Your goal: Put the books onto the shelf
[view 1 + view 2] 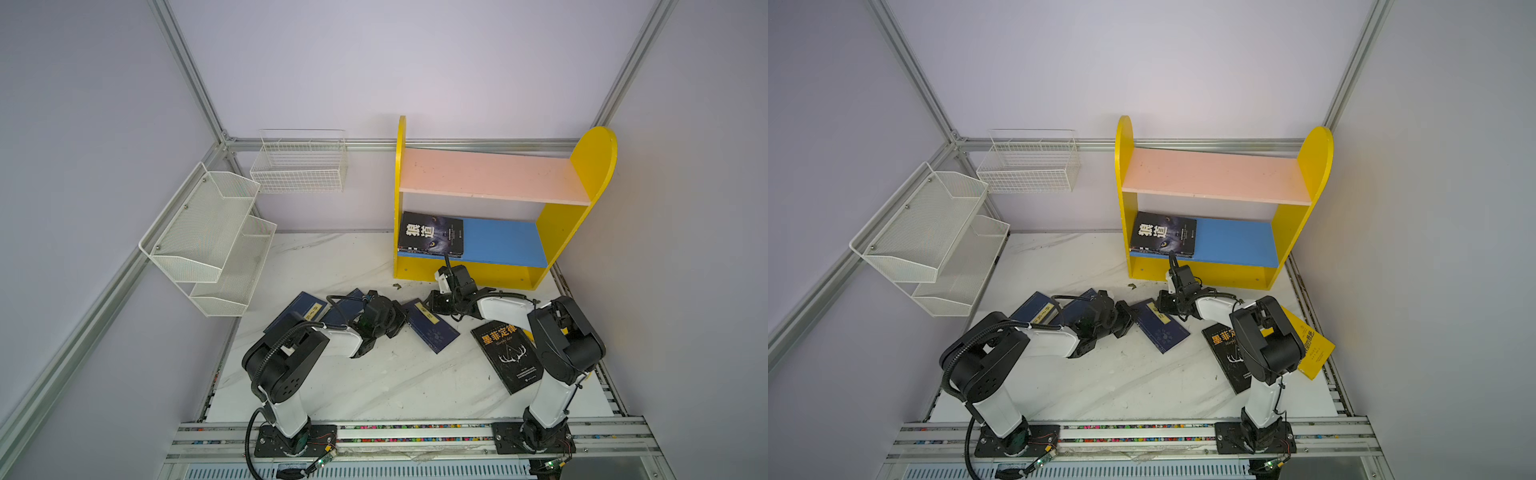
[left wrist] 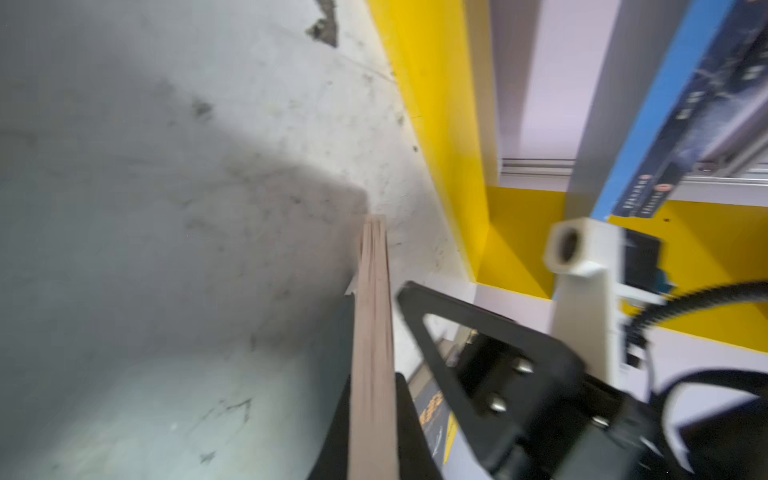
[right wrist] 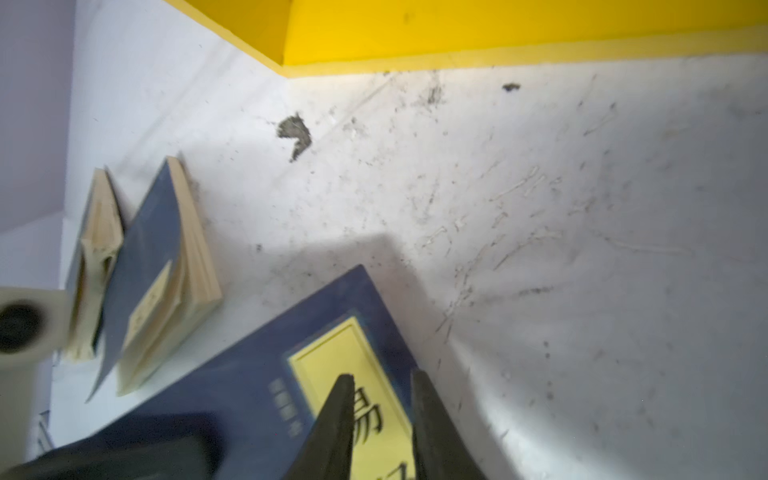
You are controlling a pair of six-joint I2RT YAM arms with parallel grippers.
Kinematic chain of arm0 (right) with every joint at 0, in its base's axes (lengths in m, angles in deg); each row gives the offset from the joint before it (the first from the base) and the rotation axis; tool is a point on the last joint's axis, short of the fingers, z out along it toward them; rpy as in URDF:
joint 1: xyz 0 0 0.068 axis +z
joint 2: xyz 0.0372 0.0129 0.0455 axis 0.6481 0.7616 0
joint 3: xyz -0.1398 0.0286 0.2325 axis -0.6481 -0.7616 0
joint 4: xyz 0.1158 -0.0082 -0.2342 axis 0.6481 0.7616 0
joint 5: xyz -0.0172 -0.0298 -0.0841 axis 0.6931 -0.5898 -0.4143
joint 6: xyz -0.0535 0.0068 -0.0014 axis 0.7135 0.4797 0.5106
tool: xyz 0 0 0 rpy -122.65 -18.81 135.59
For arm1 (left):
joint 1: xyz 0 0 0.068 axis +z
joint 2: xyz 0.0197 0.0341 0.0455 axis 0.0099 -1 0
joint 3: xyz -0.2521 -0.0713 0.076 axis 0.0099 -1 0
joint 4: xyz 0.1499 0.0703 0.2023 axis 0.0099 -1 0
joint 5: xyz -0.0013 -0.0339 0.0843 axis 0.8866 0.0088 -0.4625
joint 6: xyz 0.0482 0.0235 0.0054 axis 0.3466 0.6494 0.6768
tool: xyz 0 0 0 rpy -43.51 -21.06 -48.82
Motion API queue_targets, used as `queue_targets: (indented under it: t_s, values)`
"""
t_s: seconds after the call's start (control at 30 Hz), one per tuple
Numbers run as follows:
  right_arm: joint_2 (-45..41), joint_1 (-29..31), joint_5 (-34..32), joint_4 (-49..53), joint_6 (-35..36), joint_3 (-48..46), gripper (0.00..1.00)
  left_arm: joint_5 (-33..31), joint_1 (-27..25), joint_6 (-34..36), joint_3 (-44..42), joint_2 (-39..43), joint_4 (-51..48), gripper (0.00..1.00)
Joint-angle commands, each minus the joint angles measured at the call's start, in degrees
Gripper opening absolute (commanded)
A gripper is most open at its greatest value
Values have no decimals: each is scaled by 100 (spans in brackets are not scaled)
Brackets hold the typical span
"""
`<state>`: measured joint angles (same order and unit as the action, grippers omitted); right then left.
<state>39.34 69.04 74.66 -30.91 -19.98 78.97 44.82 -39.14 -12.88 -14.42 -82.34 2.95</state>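
Mostly undone: having one small stack (image 1: 430,232) on the shelf (image 1: 494,174), leaving five books (image 1: 507,353) before it. Pinching a navy book (image 1: 436,332) with left gripper (image 1: 402,319); holding right gripper (image 3: 382,374) slightly spread.

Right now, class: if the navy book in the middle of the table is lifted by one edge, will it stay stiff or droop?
The navy book is a thin paperback, but it will probably stay stiff when held by one edge. Its cover looks smooth, so it may slide on the table if pushed. Being flat, it should not roll.
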Motion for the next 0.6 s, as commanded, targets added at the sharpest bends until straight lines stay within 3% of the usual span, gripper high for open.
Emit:
queue_targets:
  t_s: [0.0, 0.13, 0.27, 0.43, 0.57]
  values:
    - [-808, 45, -213, 215, -371, 230, 35, -20, 15, 881, 992, 684, -1076, 0]
    - [-1659, -17, -771, 427, -700, 356, 56, 235, 60, 1966, 1928, 1182, -2703, 0]
    - [-2331, -354, -847, 417, -1076, 390, 72, 618, 110, 2902, 3078, 1307, -3895, 0]
    - [-2695, -865, -233, 419, -1914, 532, 86, 1116, 366, 3097, 4061, 1007, -3338, 0]
    - [-3205, -911, -312, 378, -2368, 536, 92, 1338, 621, 2898, 5060, 460, -2847, 0]
